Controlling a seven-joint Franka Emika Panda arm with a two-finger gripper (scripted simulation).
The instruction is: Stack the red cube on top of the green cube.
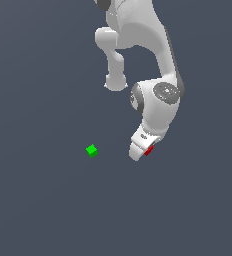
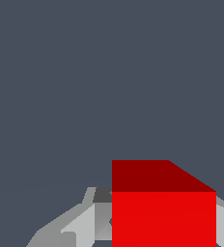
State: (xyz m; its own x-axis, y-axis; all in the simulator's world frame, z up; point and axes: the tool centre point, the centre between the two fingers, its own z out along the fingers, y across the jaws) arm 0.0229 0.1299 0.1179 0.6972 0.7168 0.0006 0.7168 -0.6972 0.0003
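In the exterior view, the white robot arm reaches down over the flat dark grey-blue worktop (image 1: 38, 210). Its white end effector (image 1: 141, 151) hangs low, and a sliver of the small bright red cube (image 1: 149, 150) shows at its tip, mostly hidden by the fingers. The small bright green cube (image 1: 91, 150) sits alone on the worktop, well apart from the end effector, towards the exterior view's left. Whether the red cube rests on the surface or is lifted off it cannot be told from here.

In the wrist view, the red cube (image 2: 163, 212) fills the space between the pale grey fingers (image 2: 80, 224), one on either side of it. The end effector appears clamped on the red cube, though the contact faces are hidden. The green cube is out of sight in this view.

The main risk I see is in the carry: the cube sits off-centre between the fingers, so a shallow or skewed grip could let it twist or slip during travel. A twisted cube would land crooked on the green one, nudge it aside or topple off.
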